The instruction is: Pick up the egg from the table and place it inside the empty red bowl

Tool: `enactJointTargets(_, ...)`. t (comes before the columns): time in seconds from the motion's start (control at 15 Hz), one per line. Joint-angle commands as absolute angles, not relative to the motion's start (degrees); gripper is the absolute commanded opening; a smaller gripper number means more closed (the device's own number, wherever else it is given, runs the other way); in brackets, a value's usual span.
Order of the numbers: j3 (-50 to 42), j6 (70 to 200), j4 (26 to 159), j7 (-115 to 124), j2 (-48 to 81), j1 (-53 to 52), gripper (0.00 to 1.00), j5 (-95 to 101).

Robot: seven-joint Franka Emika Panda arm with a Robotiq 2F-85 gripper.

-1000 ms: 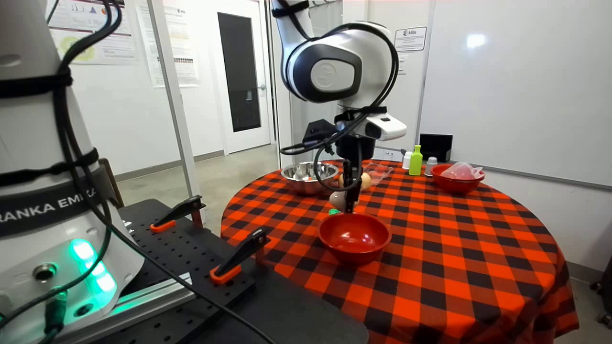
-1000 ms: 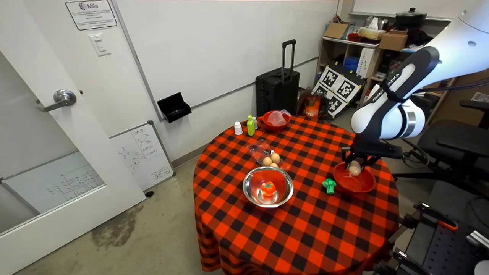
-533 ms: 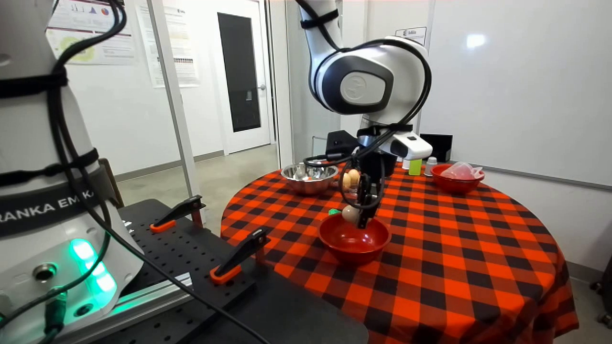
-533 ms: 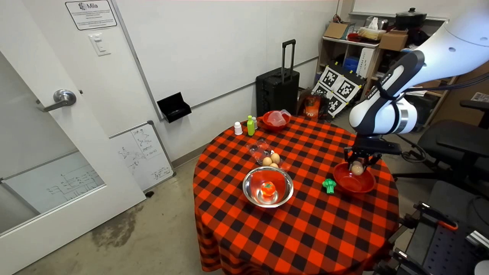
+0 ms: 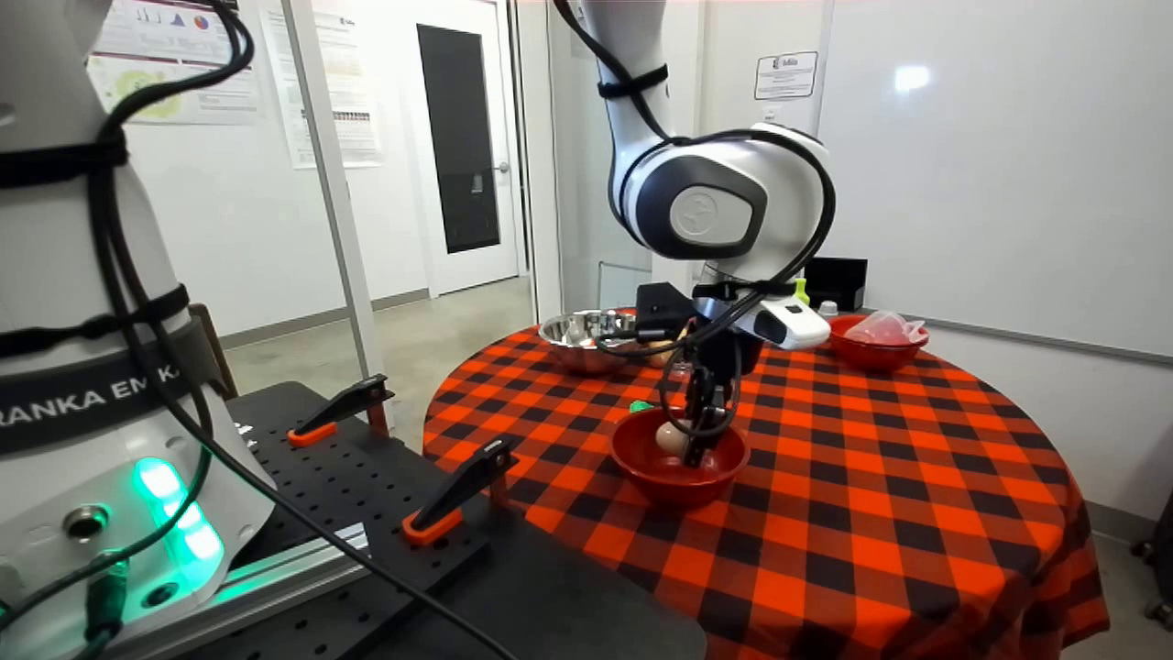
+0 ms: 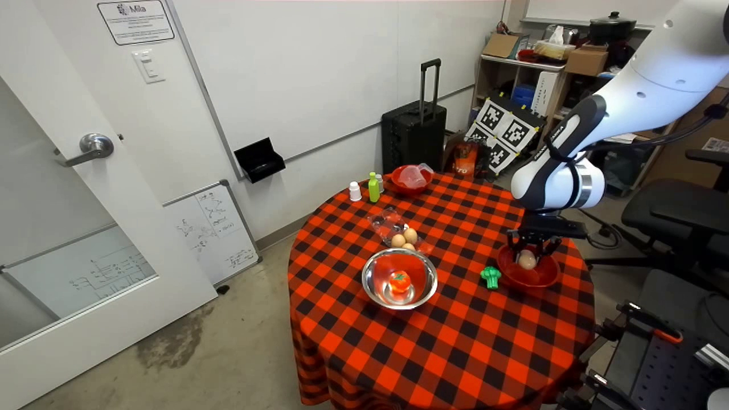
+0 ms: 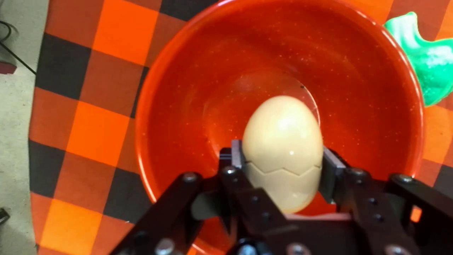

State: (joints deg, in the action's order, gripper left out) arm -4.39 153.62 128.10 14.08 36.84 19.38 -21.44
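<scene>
The gripper [image 7: 283, 166] holds the egg [image 7: 283, 134] between its fingers [image 7: 237, 153], within the rim of the red bowl [image 7: 371, 99]. Checkered cloth [image 5: 880, 477] covers the round table [image 6: 450, 341]; a black suitcase [image 6: 414, 136] stands by the whiteboard [image 6: 319, 80].

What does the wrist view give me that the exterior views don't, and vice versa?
Only the wrist view: the jagged seam across the pale beige oval egg.

Only the exterior views: the shiny round metal bowl, the slim lime-green bottle, and a red bowl holding translucent plastic.

Shared: the egg held between the dark fingers, within the outline of the wide, shallow, bright red bowl, with the green broccoli-shaped piece beside it. Whether the egg touches bottom, I can't tell.
</scene>
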Motion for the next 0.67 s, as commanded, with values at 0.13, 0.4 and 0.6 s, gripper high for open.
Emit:
enactJointTargets(0.13, -3.0, 151.7, 124.9, 12.1, 39.9, 20.2, 0.23, -24.2)
enactJointTargets(0.4, -2.7, 151.7, 124.6, 12.1, 40.7, 20.2, 0.23, -24.6)
enactJointTargets(0.6, -2.5, 151.4, 124.5, 12.2, 40.8, 20.4, 0.64, -25.0)
